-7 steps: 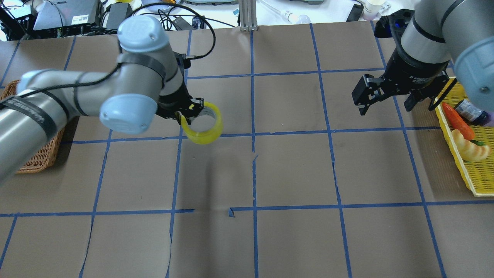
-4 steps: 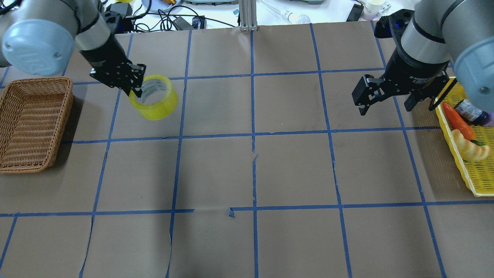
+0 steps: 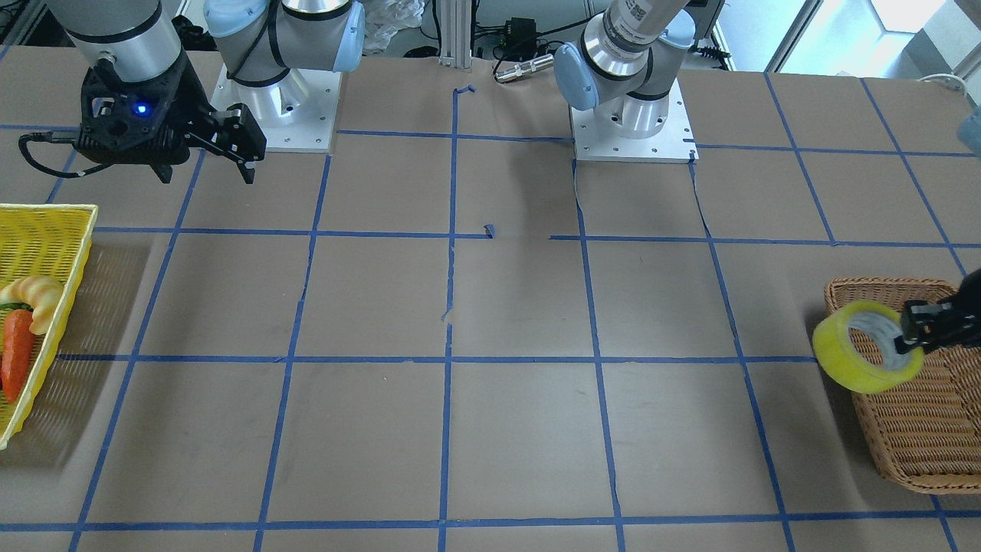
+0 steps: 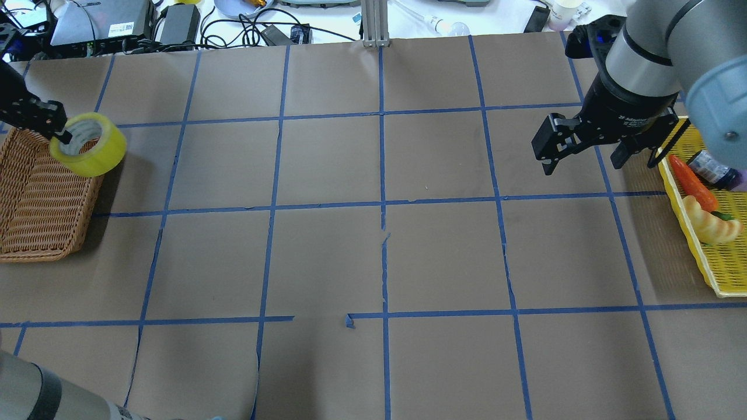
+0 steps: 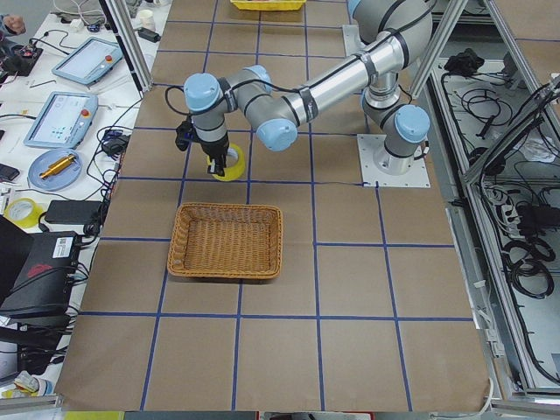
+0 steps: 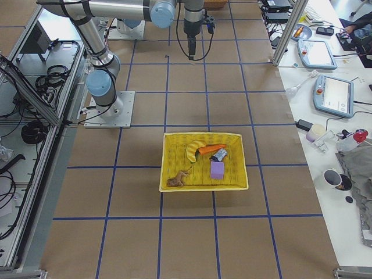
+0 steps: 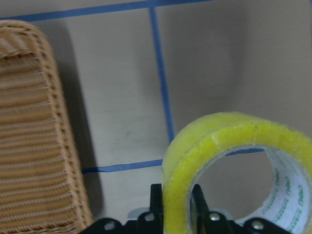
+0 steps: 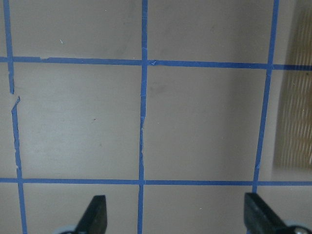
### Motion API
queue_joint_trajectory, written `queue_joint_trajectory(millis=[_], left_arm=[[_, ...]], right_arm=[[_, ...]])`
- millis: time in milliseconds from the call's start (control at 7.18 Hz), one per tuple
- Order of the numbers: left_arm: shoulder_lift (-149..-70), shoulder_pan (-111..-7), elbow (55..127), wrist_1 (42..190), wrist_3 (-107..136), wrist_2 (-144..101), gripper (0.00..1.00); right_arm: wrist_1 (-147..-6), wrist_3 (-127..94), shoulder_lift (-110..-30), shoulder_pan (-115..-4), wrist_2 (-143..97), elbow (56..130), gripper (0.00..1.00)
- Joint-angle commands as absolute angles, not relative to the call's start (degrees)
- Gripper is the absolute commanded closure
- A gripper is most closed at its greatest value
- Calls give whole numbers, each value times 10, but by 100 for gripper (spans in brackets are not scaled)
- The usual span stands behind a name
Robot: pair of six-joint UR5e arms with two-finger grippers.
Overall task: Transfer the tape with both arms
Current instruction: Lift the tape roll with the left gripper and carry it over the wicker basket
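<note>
The tape (image 4: pixel 88 146) held at the rim of the wicker basket (image 4: pixel 35 198)
The left tool (image 4: pixel 58 135) pinches the roll's wall, one finger inside the core, so it hangs clear of the bench (image 4: pixel 443 256), probably for release into the basket; the right tool (image 4: pixel 583 164) hangs wide and empty, well apart.

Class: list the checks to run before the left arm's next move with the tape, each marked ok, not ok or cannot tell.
1. Left gripper shut on the tape: ok.
2. Tape over the wicker basket: not ok, it hangs beside the rim.
3. Tape's clearance above that rim: cannot tell.
4. Right gripper open, holding nothing: ok.
5. Right gripper far from the tape: ok.
</note>
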State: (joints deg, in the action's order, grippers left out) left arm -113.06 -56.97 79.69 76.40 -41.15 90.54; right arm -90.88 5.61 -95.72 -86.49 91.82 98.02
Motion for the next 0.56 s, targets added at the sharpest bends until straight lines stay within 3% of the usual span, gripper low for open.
queue_joint_trajectory(millis=[0,418], left_arm=[[-1206,-522,721,733,-498,939,100],[-1278,-485,707,704,-564,877,100]], right_arm=[[-909,60,-957,-864,918,980,0],[-909,60,-957,-864,916,981,0]])
